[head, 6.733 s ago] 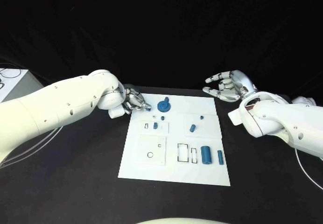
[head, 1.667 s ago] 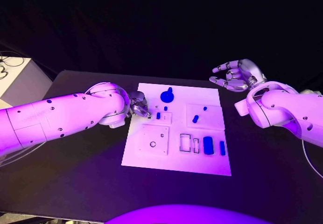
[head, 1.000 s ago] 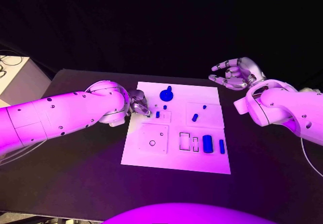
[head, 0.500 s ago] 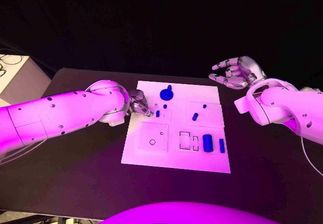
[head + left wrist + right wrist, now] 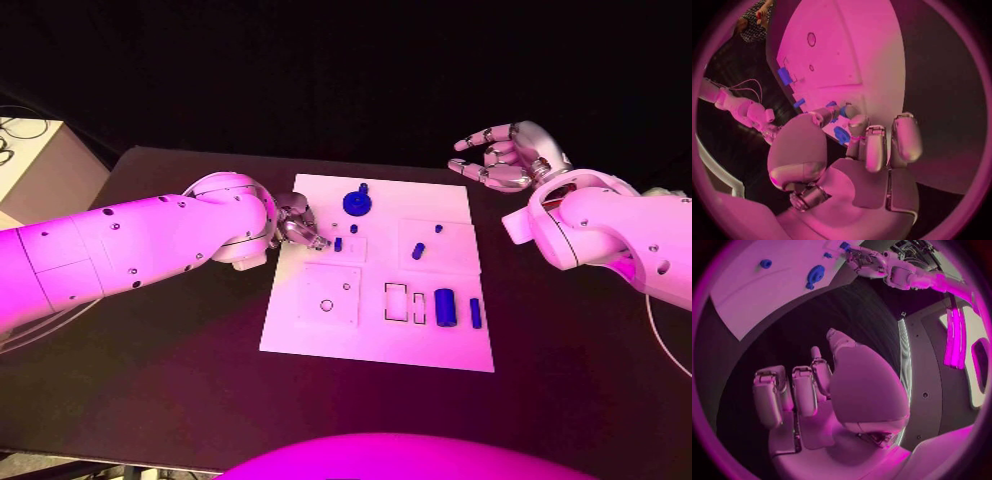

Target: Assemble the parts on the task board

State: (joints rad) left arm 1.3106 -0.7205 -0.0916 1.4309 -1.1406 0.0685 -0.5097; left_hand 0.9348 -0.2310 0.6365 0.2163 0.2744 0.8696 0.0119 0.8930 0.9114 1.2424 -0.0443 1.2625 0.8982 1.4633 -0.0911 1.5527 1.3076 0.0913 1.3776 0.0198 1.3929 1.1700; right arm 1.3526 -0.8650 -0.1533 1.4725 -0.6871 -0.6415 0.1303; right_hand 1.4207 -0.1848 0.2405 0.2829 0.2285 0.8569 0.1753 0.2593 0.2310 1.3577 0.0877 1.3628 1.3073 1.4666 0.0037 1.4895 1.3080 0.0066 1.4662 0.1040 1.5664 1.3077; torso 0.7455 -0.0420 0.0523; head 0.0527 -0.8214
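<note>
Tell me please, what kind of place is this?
Probably a robotics lab test bench: a black table with dark drapes behind, a white task board holding small blue parts, and cables beside a white box.

Black table with the task board on it

The black table [image 5: 173, 360] carries the white task board [image 5: 368, 345] lying flat at its middle; the board's near-left edge lies just beside the left hand's fingers [image 5: 303, 232], and its far corner sits near the right hand's fingers [image 5: 483, 172].
</note>
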